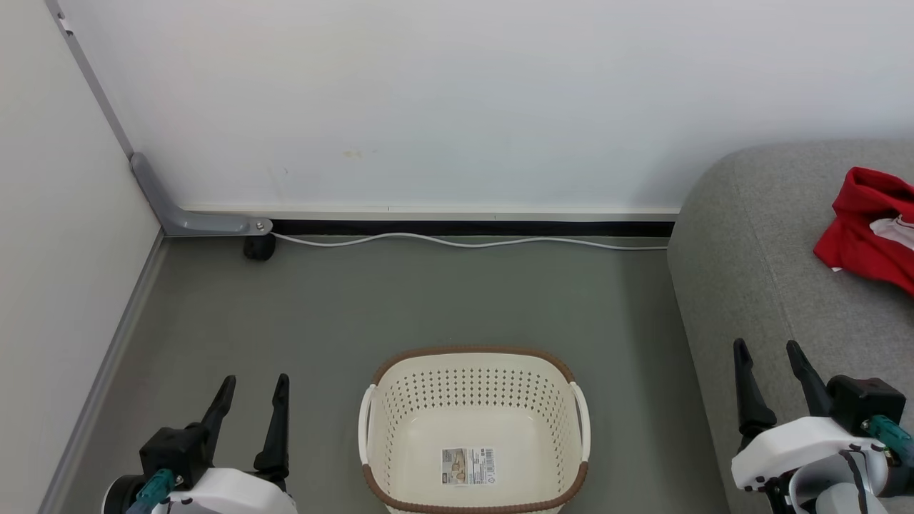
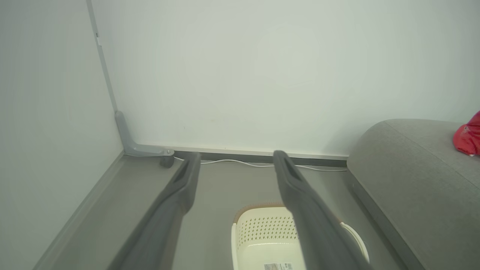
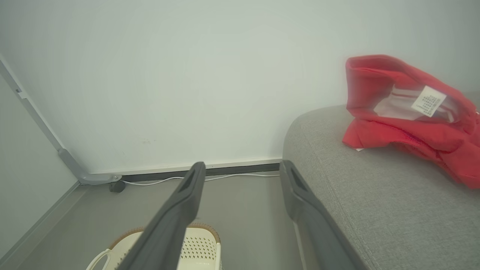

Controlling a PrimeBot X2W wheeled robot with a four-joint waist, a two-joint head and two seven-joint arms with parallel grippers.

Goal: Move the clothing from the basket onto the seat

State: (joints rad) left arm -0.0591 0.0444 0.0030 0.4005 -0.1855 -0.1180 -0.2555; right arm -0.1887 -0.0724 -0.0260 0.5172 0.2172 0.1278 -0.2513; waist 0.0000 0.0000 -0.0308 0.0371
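The seat (image 1: 757, 285) runs beneath and ahead of my right gripper (image 1: 765, 344), whose fingers stand spread apart. The basket (image 1: 475, 353) sits on the floor (image 1: 321, 307) between both grippers, its bottom label (image 1: 468, 465) in plain sight. The shirt (image 1: 860, 228) lies crumpled on the seat, ahead and right of that gripper, well apart. My left gripper (image 1: 255, 378) is spread too, over the floor.

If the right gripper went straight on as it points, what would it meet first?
Likely the wall; the seat lies close beside the right gripper, depth unclear.
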